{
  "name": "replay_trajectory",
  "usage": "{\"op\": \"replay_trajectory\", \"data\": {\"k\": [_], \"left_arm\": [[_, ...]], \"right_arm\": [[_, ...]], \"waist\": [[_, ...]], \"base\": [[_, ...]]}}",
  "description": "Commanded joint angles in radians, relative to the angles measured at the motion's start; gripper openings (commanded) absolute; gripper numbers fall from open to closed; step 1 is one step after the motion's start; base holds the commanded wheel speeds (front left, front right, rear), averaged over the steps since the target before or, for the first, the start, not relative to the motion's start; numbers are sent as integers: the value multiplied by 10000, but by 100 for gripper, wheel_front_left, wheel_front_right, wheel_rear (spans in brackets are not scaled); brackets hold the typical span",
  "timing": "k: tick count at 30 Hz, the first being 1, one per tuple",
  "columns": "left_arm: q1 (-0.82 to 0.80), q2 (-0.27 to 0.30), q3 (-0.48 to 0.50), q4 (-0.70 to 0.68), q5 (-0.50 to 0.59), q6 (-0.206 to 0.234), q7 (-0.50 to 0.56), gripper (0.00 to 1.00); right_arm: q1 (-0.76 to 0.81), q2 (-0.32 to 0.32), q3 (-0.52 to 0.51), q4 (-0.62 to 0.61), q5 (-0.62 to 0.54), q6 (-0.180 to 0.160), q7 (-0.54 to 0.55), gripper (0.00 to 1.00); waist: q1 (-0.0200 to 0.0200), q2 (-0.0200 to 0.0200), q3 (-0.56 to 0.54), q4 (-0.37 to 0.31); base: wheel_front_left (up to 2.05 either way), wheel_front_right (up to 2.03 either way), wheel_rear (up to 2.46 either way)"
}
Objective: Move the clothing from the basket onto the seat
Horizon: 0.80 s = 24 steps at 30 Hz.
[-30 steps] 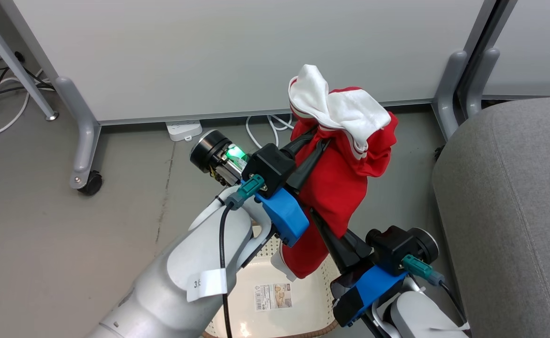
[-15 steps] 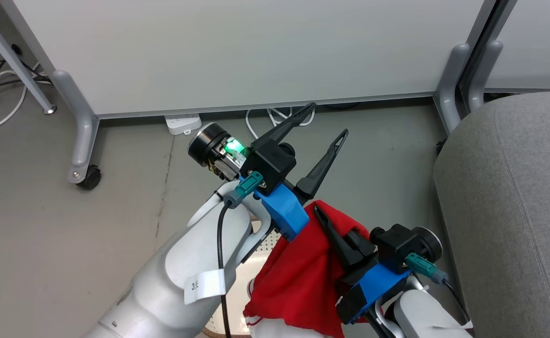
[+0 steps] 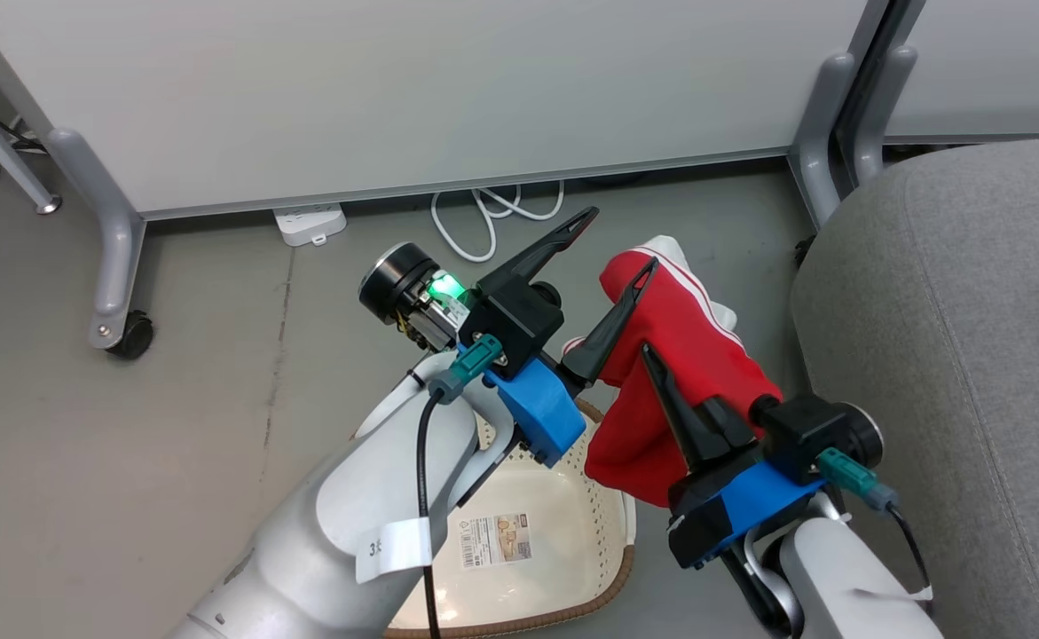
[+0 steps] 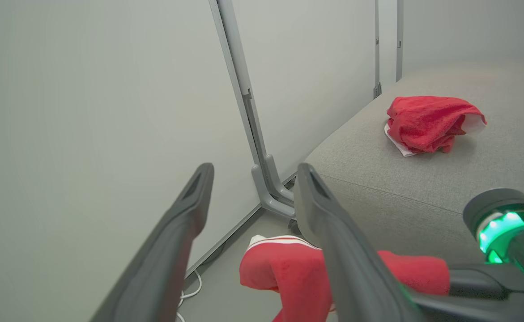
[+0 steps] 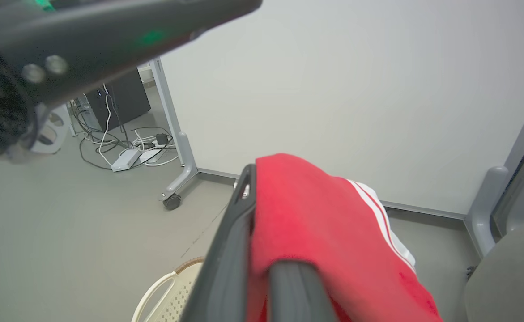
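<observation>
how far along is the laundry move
Done: one red garment lies on the seat. In hand: the right gripper is shut on a second garment, lifted clear of the basket; the left gripper hangs open and empty. Left: carry it over to the seat and let go. The basket's visible floor looks bare.

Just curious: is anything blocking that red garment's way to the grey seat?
Nothing visible does. The red garment, pinched in the right gripper, hangs right beside the seat with only bare floor between. The open left gripper is on its other side.
</observation>
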<state>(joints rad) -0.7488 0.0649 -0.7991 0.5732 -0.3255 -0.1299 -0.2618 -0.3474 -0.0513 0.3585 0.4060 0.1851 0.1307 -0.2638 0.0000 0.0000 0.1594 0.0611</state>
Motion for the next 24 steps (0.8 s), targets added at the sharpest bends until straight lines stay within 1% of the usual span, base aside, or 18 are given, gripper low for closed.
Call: {"op": "replay_trajectory", "data": {"k": [1, 10, 18, 24], "left_arm": [[38, 21, -65, -11, 0, -9, -49, 100], [-28, 18, -277, -85, -74, -10, -49, 100], [105, 144, -443, -217, 20, -10, -47, 100], [73, 233, -845, -268, 73, -10, -47, 100]], "right_arm": [[-198, 15, -250, -102, -83, 1, -11, 0], [-414, 14, -1259, -517, -348, 1, -11, 0], [-406, -11, -2000, -938, -453, 1, -11, 0], [-387, -6, -2674, -1290, -460, 1, -13, 0]], "waist": [[0, 0, 119, -167], [0, 0, 521, -822], [0, 0, 902, -1702], [0, 0, 1297, -2393]], "base": [[0, 0, 0], [0, 0, 0], [0, 0, 0], [0, 0, 0]]}}
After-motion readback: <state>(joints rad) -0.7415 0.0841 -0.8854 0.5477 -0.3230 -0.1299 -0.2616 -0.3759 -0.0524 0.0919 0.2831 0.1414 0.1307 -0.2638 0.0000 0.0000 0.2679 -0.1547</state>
